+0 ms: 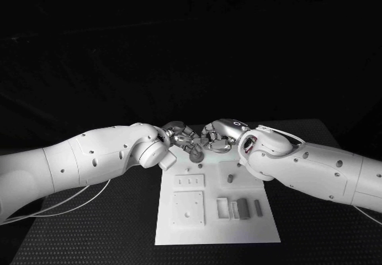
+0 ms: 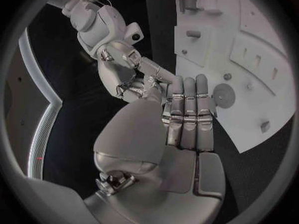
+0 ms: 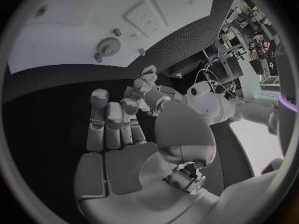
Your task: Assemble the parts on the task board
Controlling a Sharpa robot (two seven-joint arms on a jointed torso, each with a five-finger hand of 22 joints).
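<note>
From the head camera, the two white arms are meeting over the far end of the white board [image 1: 216, 232], which is lying in the middle of the black table [image 1: 95, 232]. The left hand [image 1: 181, 137] and the right hand [image 1: 216, 137] are sitting just beside each other there, fingers pointing toward one another, too tangled at this angle to tell whether anything is between them.

The left wrist camera is showing more: the left hand [image 2: 187, 117] is holding its fingers straight and pressed together side by side, with nothing in them, while the right hand [image 2: 146, 82] is reaching in close to its fingertips. The right wrist camera is showing the right hand [image 3: 115, 124] closed on a small part, and the left hand [image 3: 144, 87] curling near its tips.

The board is a flat matte plate with raised square blocks and narrow slots. Small grey parts are resting on it: a short upright peg [image 1: 230, 178] and a row of slim bars [image 1: 245, 208] near the right side. The wrist cameras are also picking out a round toothed disc [image 3: 109, 46] lying flat on the board, which the head camera is showing just below the hands.

The table surface is looking finely textured, like woven mesh. The room behind is dark.
</note>
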